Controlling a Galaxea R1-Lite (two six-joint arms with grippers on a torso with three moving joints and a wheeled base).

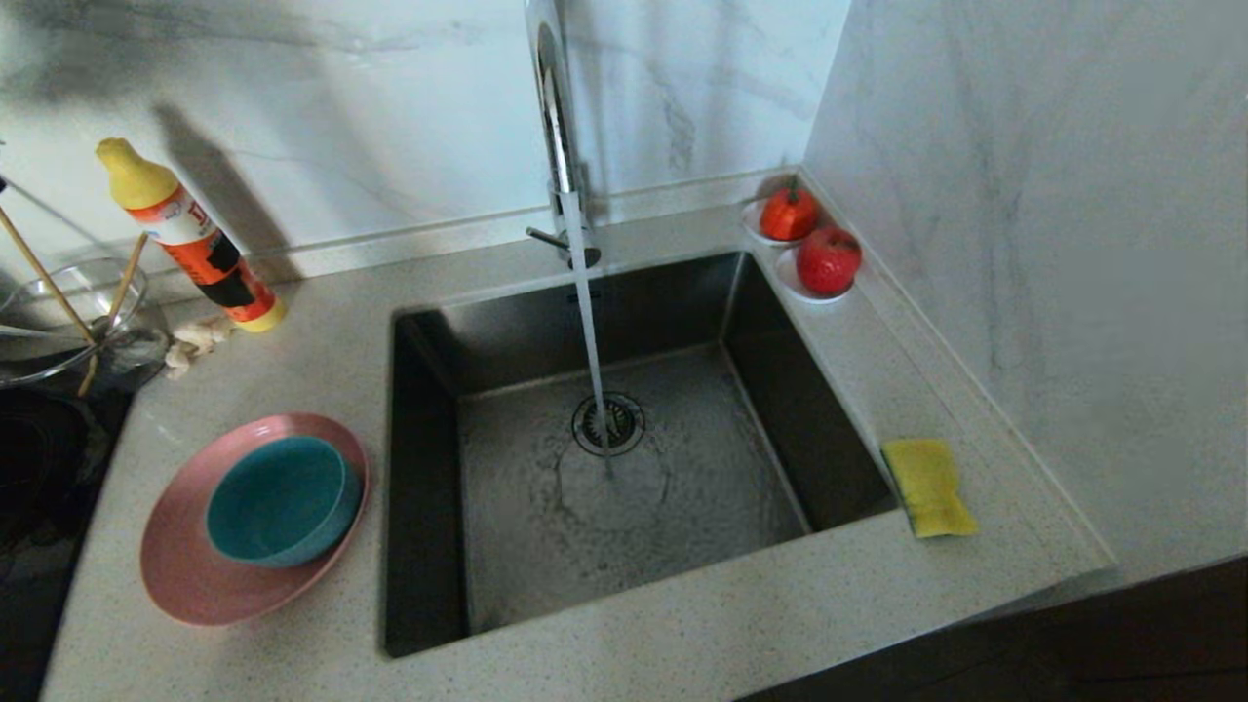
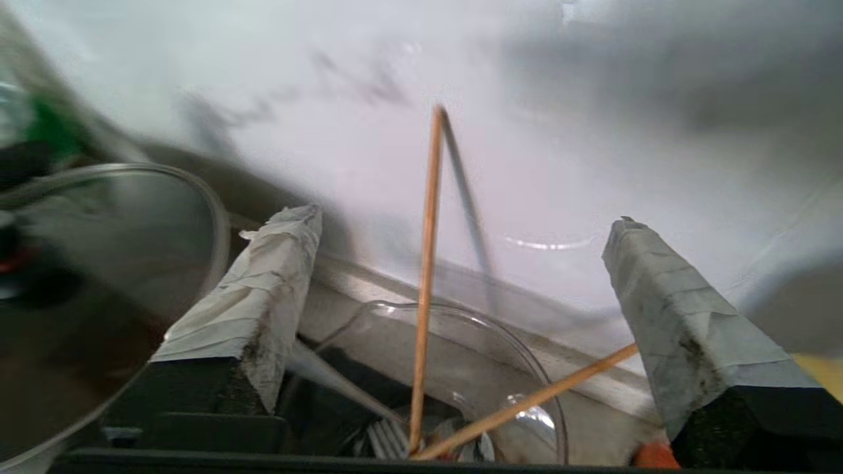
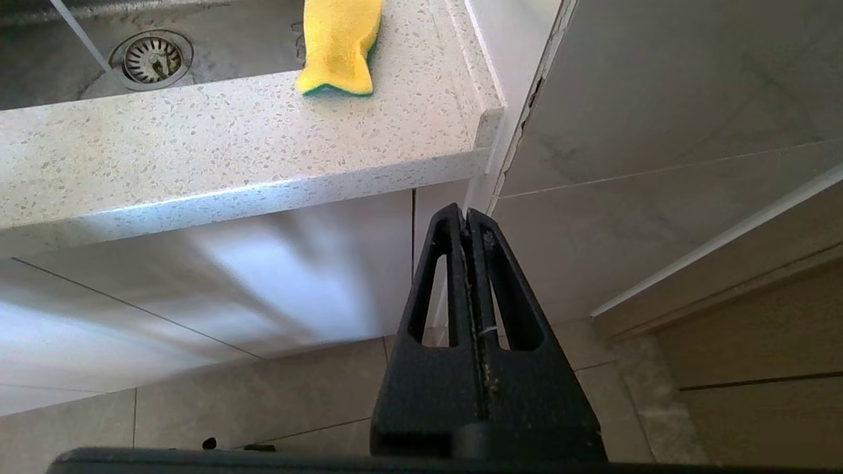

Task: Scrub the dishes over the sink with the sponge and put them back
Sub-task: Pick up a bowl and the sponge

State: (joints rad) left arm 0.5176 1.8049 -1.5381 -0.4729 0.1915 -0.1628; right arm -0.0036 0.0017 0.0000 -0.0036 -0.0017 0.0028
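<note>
The pink plate (image 1: 185,575) lies on the counter left of the sink (image 1: 546,331), with the teal bowl (image 1: 283,499) on it. Two chopsticks (image 1: 44,273) (image 2: 427,276) stand loose in a clear glass bowl (image 2: 461,316) at the far left. My left gripper (image 2: 465,217) is short of that bowl, open, its taped fingers (image 2: 263,296) still away from the chopsticks and holding nothing. The yellow sponge (image 1: 928,486) (image 3: 339,46) rests on the counter right of the sink. Below the counter's front edge, my right gripper (image 3: 466,214) hangs shut and empty.
Water runs from the chrome tap (image 1: 556,117) onto the drain (image 1: 609,424). An orange bottle (image 1: 190,239) leans behind the plate. Two red fruits (image 1: 829,260) on saucers sit in the back right corner. A black hob (image 1: 39,468) lies at the left edge.
</note>
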